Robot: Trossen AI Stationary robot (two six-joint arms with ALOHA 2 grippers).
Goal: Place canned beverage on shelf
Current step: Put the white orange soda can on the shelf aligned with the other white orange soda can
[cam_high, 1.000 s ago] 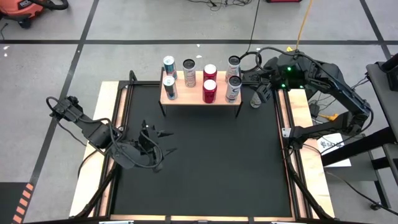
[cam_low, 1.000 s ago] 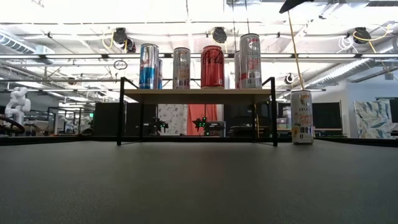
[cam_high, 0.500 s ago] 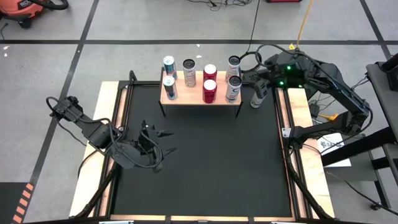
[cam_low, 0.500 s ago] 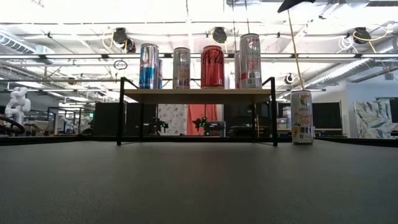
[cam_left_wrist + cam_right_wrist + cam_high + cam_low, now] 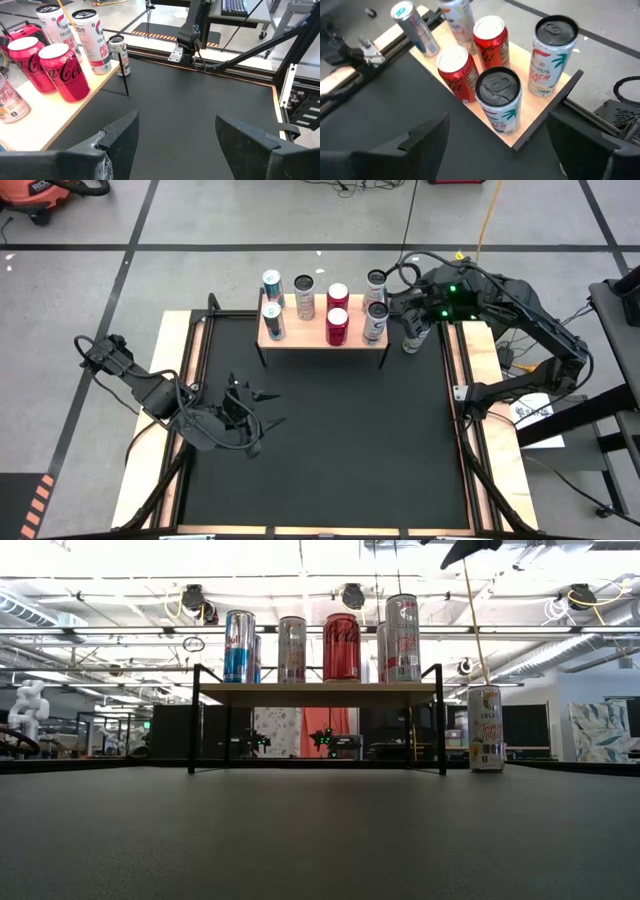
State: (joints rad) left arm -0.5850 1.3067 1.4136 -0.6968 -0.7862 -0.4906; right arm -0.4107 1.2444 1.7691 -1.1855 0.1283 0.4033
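High view: right claw hangs wide open, empty, above the lone can standing on the worktop just beside the shelf. Looks like pre-grasp; next it should drop and close on that can. Shelf carries seven cans, I think. Left claw idles open, well away from the shelf.

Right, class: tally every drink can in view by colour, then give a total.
Blue slim metal cans: 2
Red metal cola cans: 2
White palm-print metal cans: 2
Silver-and-pink metal can: 1
Cream metal can on the table: 1
Total: 8
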